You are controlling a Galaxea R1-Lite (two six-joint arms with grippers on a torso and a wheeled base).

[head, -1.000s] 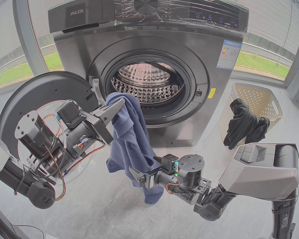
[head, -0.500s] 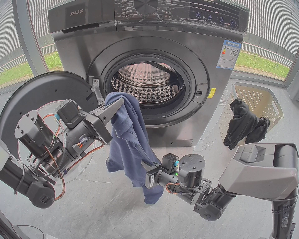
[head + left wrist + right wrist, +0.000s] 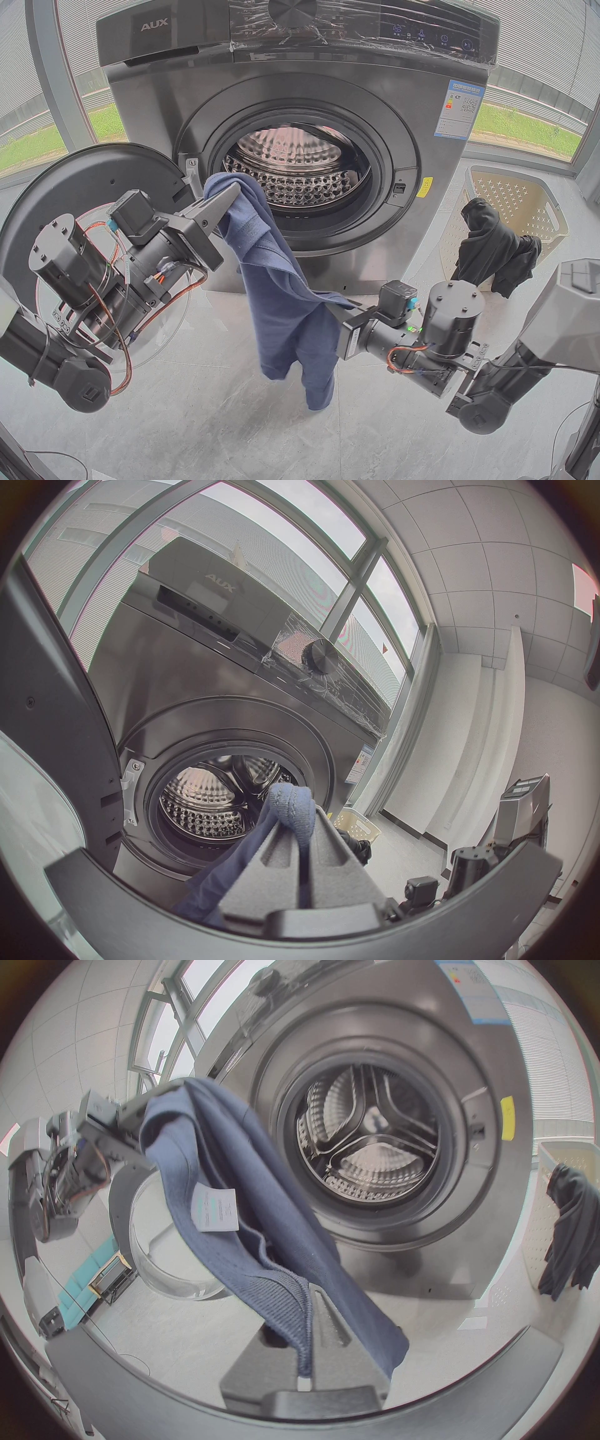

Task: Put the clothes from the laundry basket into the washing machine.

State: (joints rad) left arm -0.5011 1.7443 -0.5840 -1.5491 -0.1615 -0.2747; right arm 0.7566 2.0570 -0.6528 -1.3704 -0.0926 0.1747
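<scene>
**Foreground.** The right gripper (image 3: 342, 310), low before the washer (image 3: 400, 112), is clamped on a fold of the blue shirt (image 3: 284, 300). Its wrist view shows the ribbed edge pinched between closed jaws.

**Middle.** The shirt spans from this hold up to the left gripper (image 3: 226, 199), likewise closed on a bunched corner. That gripper sits at the left rim of the drum (image 3: 294, 165) mouth, and a loose tail hangs below the span. Behind the left arm stands the open door (image 3: 94, 181).

**Far right.** The basket (image 3: 531, 200) leans beside the washer, with a black garment (image 3: 494, 250) draped over its rim.

**Step in hand (judged).** The shirt is being spread out before the drum. The right hold should move away from the left to stretch the shirt wide. Release should come only once the cloth is spread.

**Against a second earlier.** The right gripper, then open beside the hem, has closed and drawn the cloth rightward and up. The left has barely moved.
</scene>
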